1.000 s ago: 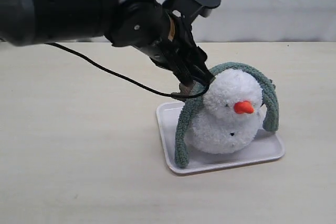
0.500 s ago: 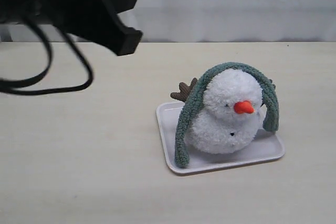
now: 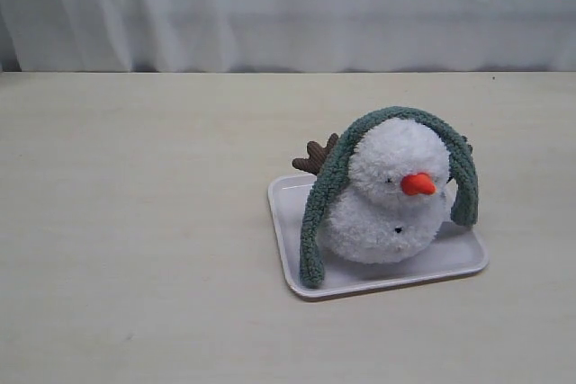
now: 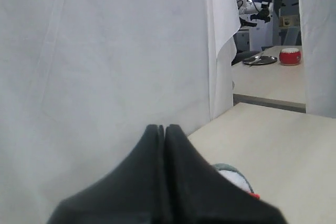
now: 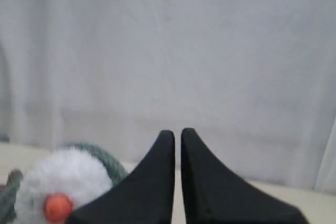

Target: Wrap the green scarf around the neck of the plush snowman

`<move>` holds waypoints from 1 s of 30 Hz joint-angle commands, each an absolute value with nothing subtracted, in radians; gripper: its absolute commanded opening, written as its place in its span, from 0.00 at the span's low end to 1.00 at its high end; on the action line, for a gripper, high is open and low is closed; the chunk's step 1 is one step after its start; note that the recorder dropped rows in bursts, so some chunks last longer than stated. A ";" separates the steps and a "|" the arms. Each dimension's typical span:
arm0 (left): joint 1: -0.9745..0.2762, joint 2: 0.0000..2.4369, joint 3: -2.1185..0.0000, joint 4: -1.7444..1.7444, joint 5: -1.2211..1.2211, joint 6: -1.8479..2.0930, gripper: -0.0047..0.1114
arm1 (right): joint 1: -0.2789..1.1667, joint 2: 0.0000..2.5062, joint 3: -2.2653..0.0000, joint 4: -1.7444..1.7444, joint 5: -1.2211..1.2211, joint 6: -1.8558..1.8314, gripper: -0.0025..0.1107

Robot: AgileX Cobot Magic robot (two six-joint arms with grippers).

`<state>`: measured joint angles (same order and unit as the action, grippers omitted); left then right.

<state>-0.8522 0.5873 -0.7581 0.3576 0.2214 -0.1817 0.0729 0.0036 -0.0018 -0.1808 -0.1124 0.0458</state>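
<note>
The plush snowman [image 3: 389, 200] sits on a white tray [image 3: 286, 249], its orange nose toward the right front. The green scarf [image 3: 328, 182] arches over the top of its head, with one end hanging to the tray at the left and the other ending at the right side. A brown twig arm [image 3: 314, 156] sticks out behind. No arm shows in the exterior view. My left gripper [image 4: 165, 128] is shut and empty, with the snowman [image 4: 233, 177] peeking past it. My right gripper [image 5: 177, 132] is shut and empty, the snowman [image 5: 65, 179] and scarf [image 5: 107, 160] beside it.
A pale wooden table [image 3: 135, 222] carries the tray, and a white curtain [image 3: 288, 6] hangs behind it. Through a gap in the curtain the left wrist view shows another table with a red bowl [image 4: 289, 56].
The left arm has let go of the scarf near the snowman's head and pulled back up and left, out of the exterior view. Snowman and scarf have stayed in place.
</note>
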 commanded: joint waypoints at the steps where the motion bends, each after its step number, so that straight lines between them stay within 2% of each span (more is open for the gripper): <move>1: -0.852 0.549 -0.749 0.356 0.277 -0.188 0.04 | 0.072 0.000 0.000 -0.117 -0.377 0.411 0.06; 3: -0.852 0.517 -0.732 0.358 0.270 -0.179 0.04 | 0.072 0.000 0.000 -0.176 -0.460 0.432 0.06; 5: -0.852 0.477 -0.707 0.370 0.273 -0.152 0.04 | 0.072 0.000 -0.032 -0.179 -0.431 0.466 0.07; 7: -0.852 0.444 -0.685 0.386 0.278 -0.151 0.04 | 0.072 0.060 -0.158 -0.174 -0.241 0.494 0.16; 8: -0.852 0.430 -0.674 0.387 0.278 -0.151 0.04 | 0.072 0.121 -0.238 -0.174 -0.154 0.494 0.26; 10: -0.852 0.424 -0.668 0.387 0.280 -0.151 0.04 | 0.072 0.207 -0.337 -0.174 -0.040 0.497 0.36; 13: -0.852 0.422 -0.668 0.387 0.282 -0.151 0.04 | 0.072 0.359 -0.502 -0.174 0.204 0.444 0.44; 18: -0.852 0.422 -0.668 0.387 0.282 -0.151 0.04 | 0.072 0.651 -0.761 -0.079 0.537 0.225 0.44; 22: -0.852 0.422 -0.668 0.387 0.284 -0.151 0.04 | 0.072 0.891 -0.933 0.150 0.706 -0.135 0.44; 26: -0.852 0.422 -0.668 0.387 0.293 -0.151 0.04 | 0.072 1.078 -1.000 0.311 0.733 -0.432 0.44; 30: -0.852 0.422 -0.668 0.387 0.302 -0.151 0.04 | 0.072 1.224 -1.000 0.337 0.652 -0.613 0.44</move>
<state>-0.8522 0.4237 -0.6698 0.3870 0.2975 -0.1537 0.0729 1.1385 -0.9913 0.3124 0.6998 -0.4894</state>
